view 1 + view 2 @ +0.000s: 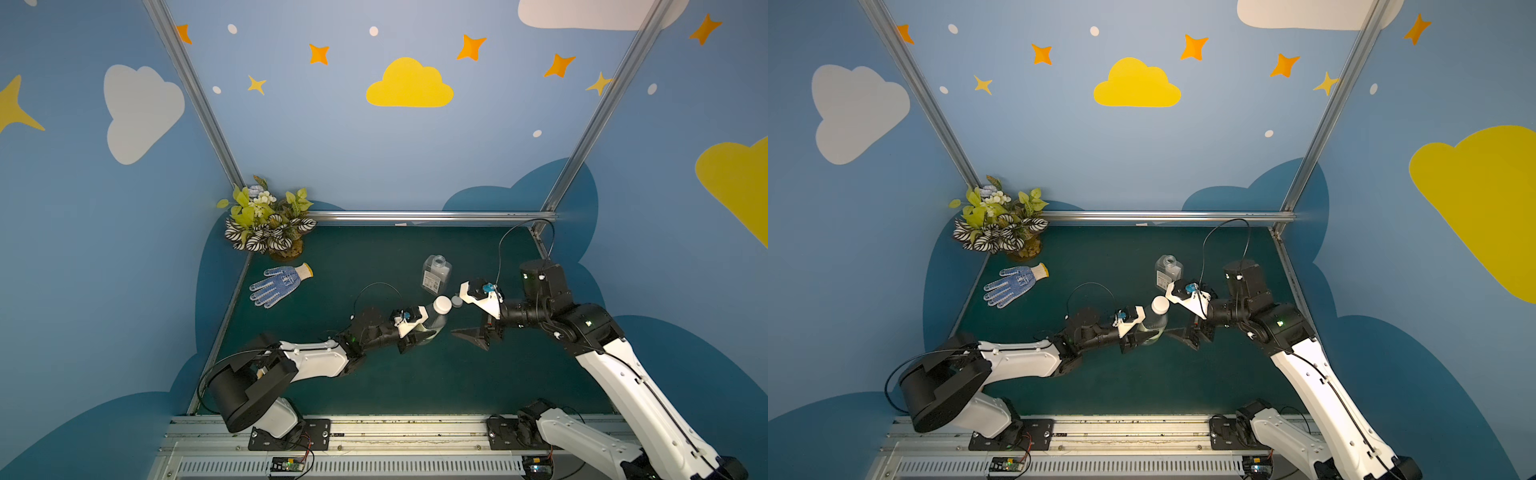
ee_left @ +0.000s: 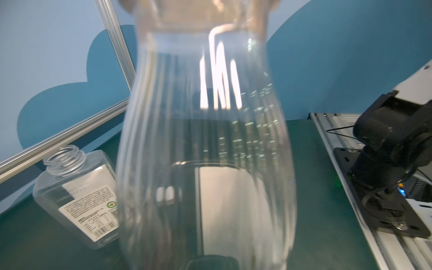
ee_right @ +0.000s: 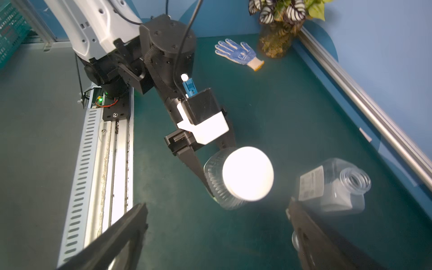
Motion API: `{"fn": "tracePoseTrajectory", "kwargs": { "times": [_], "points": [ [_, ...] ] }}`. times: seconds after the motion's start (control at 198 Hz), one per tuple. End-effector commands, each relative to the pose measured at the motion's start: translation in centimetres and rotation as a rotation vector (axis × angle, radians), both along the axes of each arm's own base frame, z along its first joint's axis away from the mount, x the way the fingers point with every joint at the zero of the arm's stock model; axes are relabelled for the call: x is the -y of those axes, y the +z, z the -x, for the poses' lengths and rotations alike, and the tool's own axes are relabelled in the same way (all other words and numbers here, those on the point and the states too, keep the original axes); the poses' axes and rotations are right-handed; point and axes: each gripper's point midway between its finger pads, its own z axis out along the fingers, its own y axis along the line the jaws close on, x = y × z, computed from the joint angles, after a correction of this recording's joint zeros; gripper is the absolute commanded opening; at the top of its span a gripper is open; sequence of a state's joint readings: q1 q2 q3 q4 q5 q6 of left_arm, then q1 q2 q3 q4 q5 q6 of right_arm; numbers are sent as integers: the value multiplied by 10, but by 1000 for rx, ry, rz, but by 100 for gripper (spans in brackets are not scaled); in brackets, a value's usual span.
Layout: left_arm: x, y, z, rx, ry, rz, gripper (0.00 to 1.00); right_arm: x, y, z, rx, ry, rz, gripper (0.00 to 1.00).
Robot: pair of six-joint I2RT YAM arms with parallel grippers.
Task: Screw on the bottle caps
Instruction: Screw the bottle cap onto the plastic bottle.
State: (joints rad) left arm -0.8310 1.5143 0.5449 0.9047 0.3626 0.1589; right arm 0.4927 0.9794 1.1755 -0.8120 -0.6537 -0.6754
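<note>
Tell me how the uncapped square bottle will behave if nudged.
The square bottle looks empty and thin-walled, so probably light: a low nudge would likely slide it on the mat. It stands upright, so a high push may tip it; flat sides should stop it rolling. With its neck open, the walls may flex when squeezed.

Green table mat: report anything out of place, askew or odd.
Nothing is spilled or broken. A blue-dotted white fabric work glove lies flat near the leafy potted plant, unrelated to capping. The square clear plastic bottle with a white label stands uncapped, and a small pale round cap lies loose on the mat beside it.
</note>
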Motion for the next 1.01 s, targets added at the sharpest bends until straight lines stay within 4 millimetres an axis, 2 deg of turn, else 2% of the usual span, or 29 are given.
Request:
{"fn": "tracePoseTrajectory", "kwargs": {
  "times": [0.0, 0.151, 0.303, 0.485, 0.601, 0.838, 1.005],
  "points": [
    [2, 15, 16, 5, -95, 58, 25, -11, 12, 0, 88, 110, -18, 98],
    [3, 16, 18, 1, -114, 60, 25, -15, 5, -2, 65, 141, 9, 98],
    [5, 16, 18, -4, -126, 56, 25, -20, 3, -2, 56, 168, 14, 84],
    [6, 15, 18, -1, -129, 50, 25, -23, -2, 0, 21, 194, 21, 62],
    [6, 15, 17, 3, -127, 50, 25, -24, -6, -2, 12, 190, 30, 54],
    [6, 14, 13, 4, -109, 46, 25, -24, -6, -2, 12, 178, 34, 30],
    [3, 14, 0, 19, -32, 35, 24, -24, -15, -14, 9, 74, 73, 29]
  ]
}}
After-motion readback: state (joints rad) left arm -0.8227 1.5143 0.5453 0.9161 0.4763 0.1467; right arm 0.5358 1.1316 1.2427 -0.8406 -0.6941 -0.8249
